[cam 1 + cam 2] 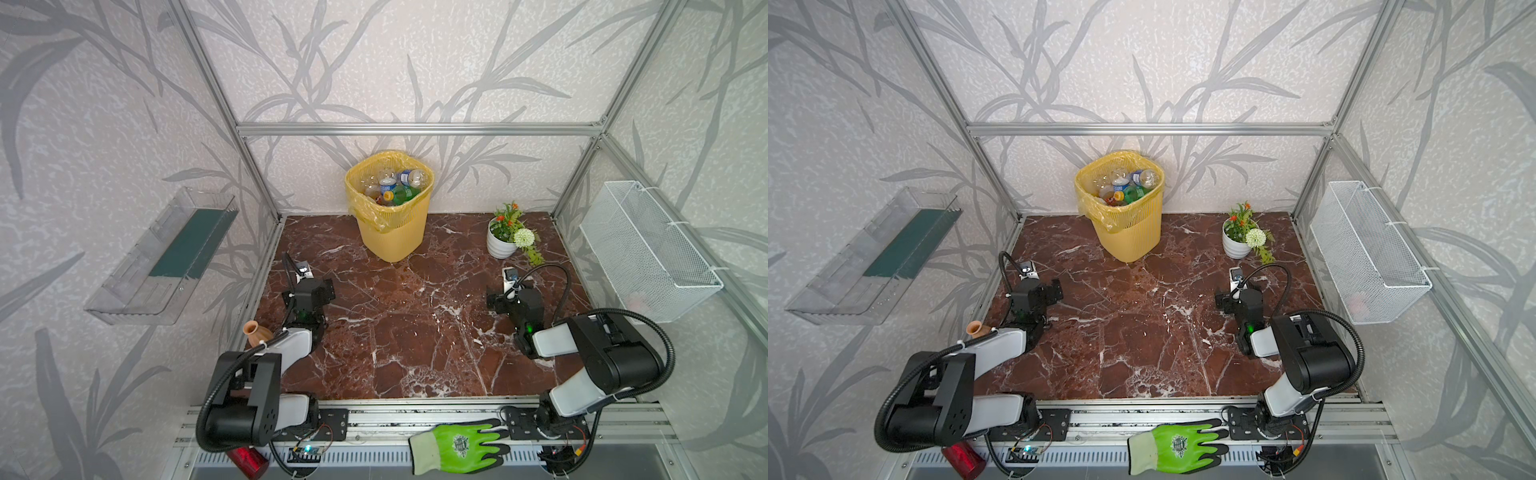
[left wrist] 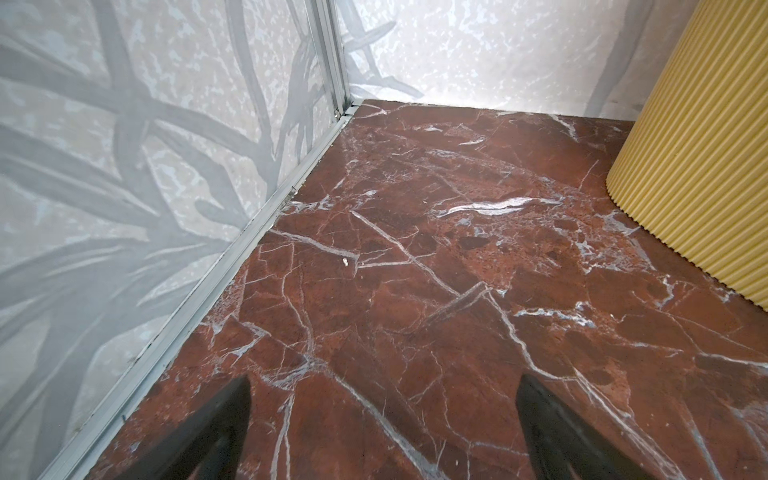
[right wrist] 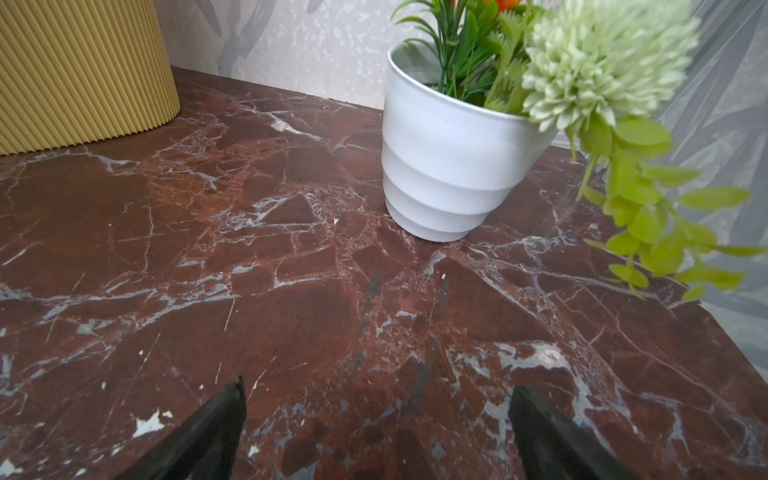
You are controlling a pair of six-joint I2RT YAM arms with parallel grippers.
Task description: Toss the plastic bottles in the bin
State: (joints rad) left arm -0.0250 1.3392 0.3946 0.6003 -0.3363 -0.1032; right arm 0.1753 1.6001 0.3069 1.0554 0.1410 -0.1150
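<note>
The bin (image 1: 390, 237) (image 1: 1129, 237) is a yellow ribbed wastebasket with a yellow bag, standing at the back of the marble floor. Several plastic bottles (image 1: 395, 186) (image 1: 1127, 185) lie inside it, clear ones and a green one. No bottle shows on the floor. My left gripper (image 1: 311, 289) (image 2: 382, 399) is open and empty low over the floor at the left, with the bin's wall (image 2: 698, 166) off to one side ahead. My right gripper (image 1: 509, 297) (image 3: 376, 399) is open and empty at the right, with the bin (image 3: 79, 75) farther off.
A white flower pot (image 1: 500, 243) (image 3: 449, 166) with artificial flowers stands back right. A terracotta vase (image 1: 257, 332) sits by the left arm. A wire basket (image 1: 648, 249) and a clear shelf (image 1: 162, 257) hang on the side walls. A green glove (image 1: 457, 446) and a red canister (image 1: 249, 461) lie at the front rail.
</note>
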